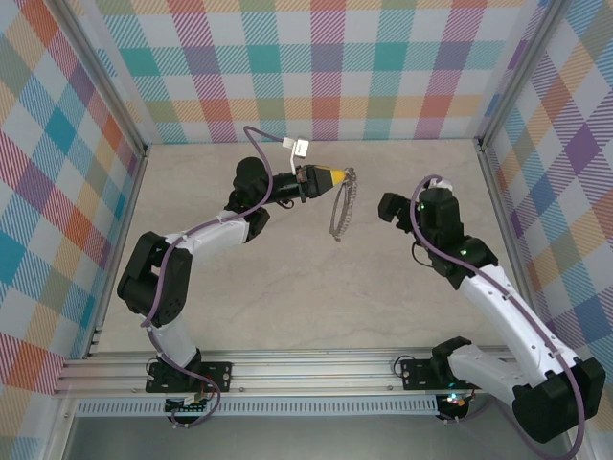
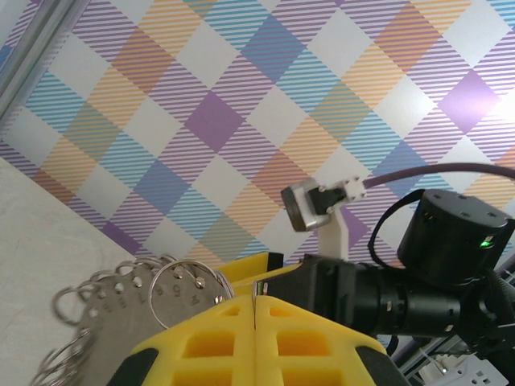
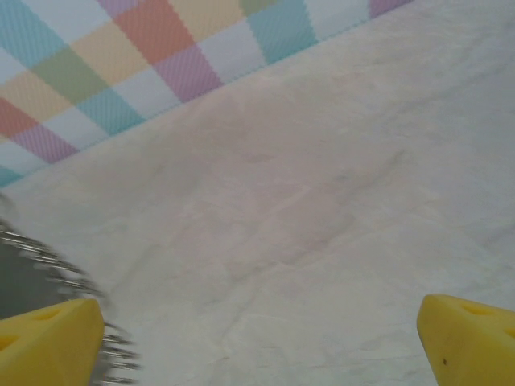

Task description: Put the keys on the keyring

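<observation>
My left gripper (image 1: 343, 175) is raised over the middle of the table, its yellow fingers shut on the rim of the keyring (image 1: 341, 213). The keyring hangs below them as a thin grey hoop fringed with small silvery loops. In the left wrist view the fingers (image 2: 201, 346) press together on a thin metal edge, and the keyring (image 2: 96, 310) spreads out to their left. My right gripper (image 1: 387, 208) hovers just right of the hoop, open. In the right wrist view its yellow fingertips (image 3: 48, 338) stand far apart with nothing between them, and the keyring (image 3: 28, 277) is a blur at the left edge. The keys are out of view.
Checked fabric walls (image 1: 316, 67) on metal posts enclose the pale marbled table (image 1: 287, 287) on three sides. An aluminium rail (image 1: 306, 369) runs along the near edge, with both arm bases on it. The left arm's purple cable (image 1: 259, 144) loops above its wrist.
</observation>
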### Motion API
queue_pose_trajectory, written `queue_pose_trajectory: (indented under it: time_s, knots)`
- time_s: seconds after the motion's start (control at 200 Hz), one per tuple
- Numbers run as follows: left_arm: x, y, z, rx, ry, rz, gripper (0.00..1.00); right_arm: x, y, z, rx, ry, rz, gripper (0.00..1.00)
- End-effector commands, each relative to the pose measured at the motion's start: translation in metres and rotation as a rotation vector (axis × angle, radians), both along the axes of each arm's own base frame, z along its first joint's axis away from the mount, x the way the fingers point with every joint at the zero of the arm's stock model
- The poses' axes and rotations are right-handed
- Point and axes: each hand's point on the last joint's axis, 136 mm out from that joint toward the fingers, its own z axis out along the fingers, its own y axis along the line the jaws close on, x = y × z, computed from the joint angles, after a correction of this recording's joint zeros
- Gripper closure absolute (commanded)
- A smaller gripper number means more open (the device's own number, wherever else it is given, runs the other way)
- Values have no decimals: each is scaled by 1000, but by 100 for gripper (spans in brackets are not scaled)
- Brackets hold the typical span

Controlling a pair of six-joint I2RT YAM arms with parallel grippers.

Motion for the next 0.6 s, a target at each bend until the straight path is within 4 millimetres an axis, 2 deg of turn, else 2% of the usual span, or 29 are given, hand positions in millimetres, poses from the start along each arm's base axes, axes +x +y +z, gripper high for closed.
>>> queue_pose_trajectory:
  time_s: [0.0,0.19,0.32,0.46,0.595]
  knots:
    - [-5,3,17,-46,-72,11,100,8,24,53,167,-112,78,3]
    - [-1,4,15,-46,-51,29,100,3,68,89,414,-165,277,12]
    - [6,7,13,-56,-18,57,100,1,90,102,584,-198,403,21]
    - [11,12,12,-61,3,79,100,4,107,100,660,-189,488,33]
    - [13,13,13,-76,19,80,100,12,116,92,678,-175,520,40]
